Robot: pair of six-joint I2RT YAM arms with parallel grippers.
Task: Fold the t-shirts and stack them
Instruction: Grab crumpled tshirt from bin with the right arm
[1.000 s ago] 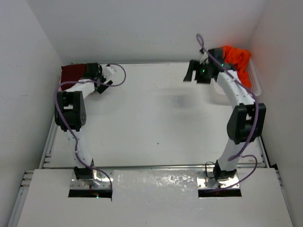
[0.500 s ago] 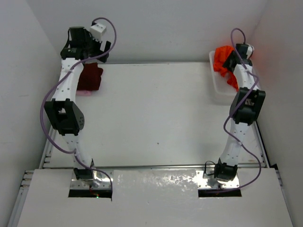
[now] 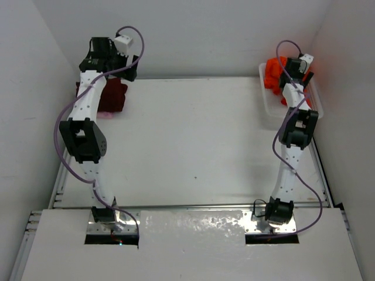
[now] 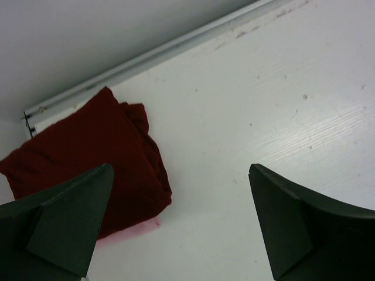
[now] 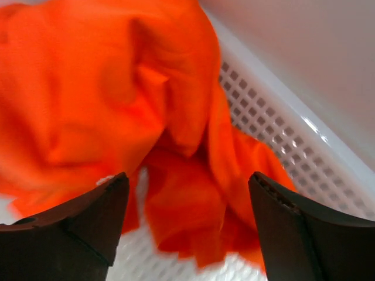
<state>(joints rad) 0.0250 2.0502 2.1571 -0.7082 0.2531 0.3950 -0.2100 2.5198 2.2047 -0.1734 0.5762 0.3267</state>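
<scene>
Left wrist view: the folded maroon t-shirt (image 4: 88, 158) lay at the bench's far left corner on top of the pink t-shirt (image 4: 137, 227), whose edge showed beneath it. The left gripper (image 4: 180, 170) hung above with its jaws spread wide, holding nothing. The orange t-shirt (image 5: 117, 99) sat crumpled in the white lattice basket (image 5: 281, 146) at the far right corner. The right gripper (image 5: 188, 175) hovered over it, jaws apart, pinching nothing. The white bench (image 3: 193, 134) stood between plain pale walls (image 3: 193, 35).
</scene>
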